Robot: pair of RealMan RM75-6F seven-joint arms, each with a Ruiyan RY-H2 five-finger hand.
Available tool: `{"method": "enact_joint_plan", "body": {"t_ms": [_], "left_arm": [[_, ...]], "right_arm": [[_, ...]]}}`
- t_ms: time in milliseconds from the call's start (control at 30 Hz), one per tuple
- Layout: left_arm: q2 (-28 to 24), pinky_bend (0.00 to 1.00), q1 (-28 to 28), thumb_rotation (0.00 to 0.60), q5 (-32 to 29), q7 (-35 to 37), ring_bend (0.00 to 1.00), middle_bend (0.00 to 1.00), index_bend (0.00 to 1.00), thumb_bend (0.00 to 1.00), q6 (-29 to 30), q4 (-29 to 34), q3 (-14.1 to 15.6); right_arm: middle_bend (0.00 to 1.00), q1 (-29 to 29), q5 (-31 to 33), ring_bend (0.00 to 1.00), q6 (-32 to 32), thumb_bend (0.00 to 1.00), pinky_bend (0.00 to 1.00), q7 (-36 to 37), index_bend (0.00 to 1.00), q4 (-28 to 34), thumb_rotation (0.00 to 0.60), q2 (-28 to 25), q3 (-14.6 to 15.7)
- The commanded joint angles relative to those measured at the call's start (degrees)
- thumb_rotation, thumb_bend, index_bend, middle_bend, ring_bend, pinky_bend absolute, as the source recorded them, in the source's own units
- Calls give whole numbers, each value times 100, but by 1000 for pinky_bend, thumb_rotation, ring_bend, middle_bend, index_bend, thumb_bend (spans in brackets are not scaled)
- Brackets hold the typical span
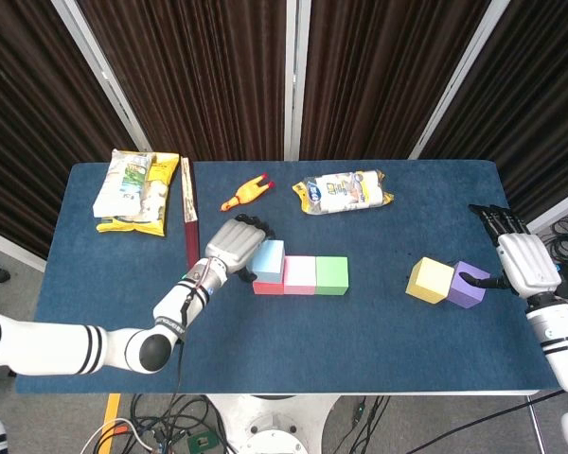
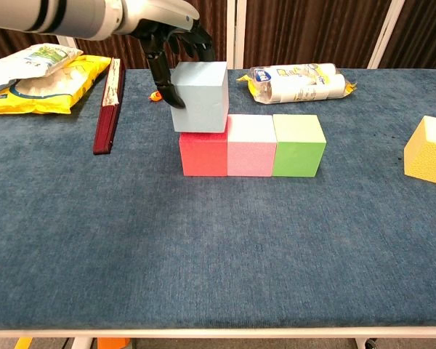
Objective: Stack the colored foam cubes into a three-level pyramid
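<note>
A red cube (image 2: 203, 153), a pink cube (image 2: 251, 146) and a green cube (image 2: 299, 145) stand touching in a row at the table's middle. A light blue cube (image 2: 200, 96) sits on the red cube, shifted a little to the left. My left hand (image 1: 233, 244) grips it, thumb on its left face and fingers (image 2: 183, 36) over its back. In the head view the row shows as red (image 1: 266, 287), pink (image 1: 300, 275) and green (image 1: 332, 275), with the blue cube (image 1: 269, 258) on top. To the right lie a yellow cube (image 1: 429, 280) and a purple cube (image 1: 466, 287). My right hand (image 1: 523, 261) is beside the purple cube, fingers spread, thumb well above it.
Snack bags (image 1: 135, 190) lie at the back left, with a dark red flat box (image 1: 188, 224) beside them. A yellow rubber chicken (image 1: 245, 192) and a wrapped package (image 1: 346, 191) lie at the back centre. The table edge (image 1: 293, 392) runs close in front.
</note>
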State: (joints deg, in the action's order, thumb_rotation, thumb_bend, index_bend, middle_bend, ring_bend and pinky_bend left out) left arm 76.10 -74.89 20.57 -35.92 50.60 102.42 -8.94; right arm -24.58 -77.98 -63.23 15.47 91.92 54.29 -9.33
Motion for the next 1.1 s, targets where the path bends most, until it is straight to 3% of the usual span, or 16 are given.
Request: {"method": "enact_joint_plan", "body": {"t_ms": [33, 433, 1100], "left_arm": [[120, 148, -121, 600, -172, -130, 98, 194, 410, 266, 118, -16, 34], [337, 148, -521, 600, -1006, -384, 98, 192, 411, 266, 294, -135, -117], [739, 148, -752, 600, -1298, -789, 98, 192, 411, 267, 841, -175, -255]], "right_arm": [[90, 3, -2, 0, 11, 52, 0, 23, 0, -21, 600, 10, 1], [90, 12, -44, 0, 37, 51, 0, 137, 0, -120, 600, 33, 3], [91, 4, -72, 0, 104, 51, 0, 286, 0, -282, 600, 84, 7]]}}
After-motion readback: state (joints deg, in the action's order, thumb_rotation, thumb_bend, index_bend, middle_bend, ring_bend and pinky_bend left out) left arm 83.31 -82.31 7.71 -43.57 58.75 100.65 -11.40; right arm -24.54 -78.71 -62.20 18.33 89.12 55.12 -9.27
